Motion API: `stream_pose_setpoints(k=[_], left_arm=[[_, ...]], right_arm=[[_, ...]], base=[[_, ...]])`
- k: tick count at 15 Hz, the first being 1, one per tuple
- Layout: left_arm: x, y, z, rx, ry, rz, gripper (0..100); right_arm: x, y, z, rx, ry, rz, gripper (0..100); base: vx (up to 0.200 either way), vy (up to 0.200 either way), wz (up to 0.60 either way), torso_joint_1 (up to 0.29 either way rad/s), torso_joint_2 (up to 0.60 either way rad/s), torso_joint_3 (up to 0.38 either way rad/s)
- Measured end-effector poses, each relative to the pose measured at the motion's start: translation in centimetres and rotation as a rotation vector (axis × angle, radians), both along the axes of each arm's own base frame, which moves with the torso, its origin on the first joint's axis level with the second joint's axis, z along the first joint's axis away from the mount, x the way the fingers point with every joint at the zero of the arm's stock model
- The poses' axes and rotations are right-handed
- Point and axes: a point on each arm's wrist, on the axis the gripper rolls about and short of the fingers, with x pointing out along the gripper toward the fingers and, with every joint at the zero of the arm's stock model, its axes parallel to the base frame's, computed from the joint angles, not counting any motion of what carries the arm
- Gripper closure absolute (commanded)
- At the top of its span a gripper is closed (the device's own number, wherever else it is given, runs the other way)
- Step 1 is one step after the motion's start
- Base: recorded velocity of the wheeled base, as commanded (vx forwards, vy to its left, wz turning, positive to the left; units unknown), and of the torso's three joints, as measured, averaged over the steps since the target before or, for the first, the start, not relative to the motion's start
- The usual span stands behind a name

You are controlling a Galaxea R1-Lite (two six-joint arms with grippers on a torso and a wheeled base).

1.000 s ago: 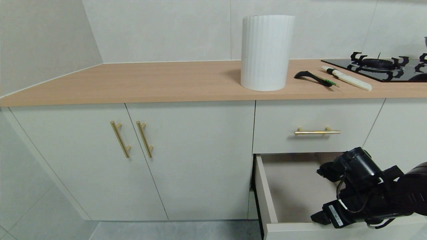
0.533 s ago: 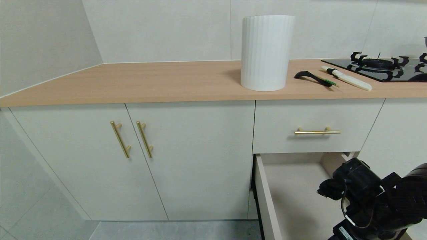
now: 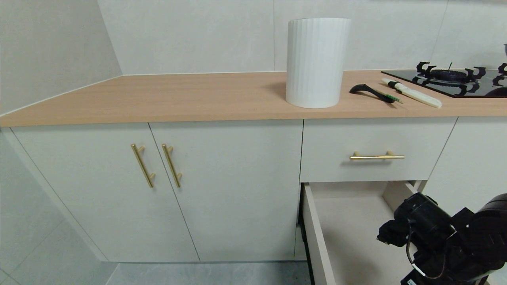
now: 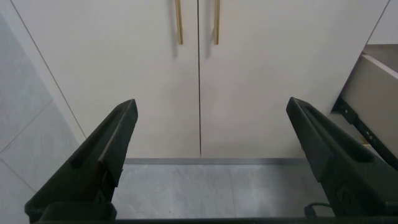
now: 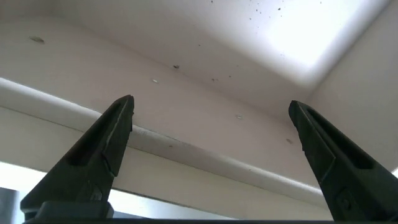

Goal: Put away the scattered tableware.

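Drawer [image 3: 315,221], the lower of two under the countertop [image 3: 178,99], stands pulled out. Its visible floor is plain beige board. Its front and right part are covered by the right arm and cut off at the frame edge. The upper drawer [image 3: 376,136] above it is closed.

A white ribbed canister [image 3: 317,63] stands upright on the countertop; its inside cannot be seen from the head view.

The tableware lies on the countertop between the canister and the hob [image 3: 447,79]: a black utensil [image 3: 370,91], green-tipped chopsticks [image 3: 392,97] against its handle, and a white-handled knife [image 3: 416,95] just beside them.

The right gripper [image 5: 210,106] has its fingers spread wide, facing the drawer's pale inner surfaces. The left gripper [image 4: 211,104] is likewise spread wide, facing the closed cabinet doors [image 4: 199,81] near the floor.

A white label [image 3: 410,282] on the right arm is cut off and unreadable.
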Motion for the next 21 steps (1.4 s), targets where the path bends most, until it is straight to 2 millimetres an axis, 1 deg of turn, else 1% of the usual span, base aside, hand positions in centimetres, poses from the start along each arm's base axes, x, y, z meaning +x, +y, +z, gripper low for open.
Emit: stream_pose_setpoints(k=[4, 5, 8, 9, 12, 17, 21], left_arm=[[0.0, 0.0, 0.0, 0.000, 0.000, 0.000, 0], [0.0, 0.0, 0.0, 0.000, 0.000, 0.000, 0], [0.0, 0.0, 0.0, 0.000, 0.000, 0.000, 0], [0.0, 0.0, 0.0, 0.000, 0.000, 0.000, 0], [0.0, 0.0, 0.0, 0.000, 0.000, 0.000, 0], [0.0, 0.0, 0.0, 0.000, 0.000, 0.000, 0], [0.0, 0.0, 0.0, 0.000, 0.000, 0.000, 0]], right_arm=[[0.3, 0.2, 0.3, 0.011, -0.012, -0.016, 0], [0.7, 0.4, 0.7, 0.036, -0.033, -0.064, 0], [2.9, 1.0, 2.3, 0.177, -0.203, -0.227, 0], [3.6, 0.9, 2.7, 0.214, -0.262, -0.254, 0], [4.8, 0.3, 3.3, 0.271, -0.360, -0.309, 0], [5.0, 0.1, 3.4, 0.254, -0.402, -0.344, 0], [5.0, 0.1, 3.4, 0.251, -0.406, -0.346, 0]], base=[[0.000, 0.000, 0.00, 0.000, 0.00, 0.000], [0.000, 0.000, 0.00, 0.000, 0.00, 0.000], [0.000, 0.000, 0.00, 0.000, 0.00, 0.000], [0.000, 0.000, 0.00, 0.000, 0.00, 0.000], [0.000, 0.000, 0.00, 0.000, 0.00, 0.000], [0.000, 0.000, 0.00, 0.000, 0.00, 0.000], [0.000, 0.000, 0.00, 0.049, -0.23, -0.226]])
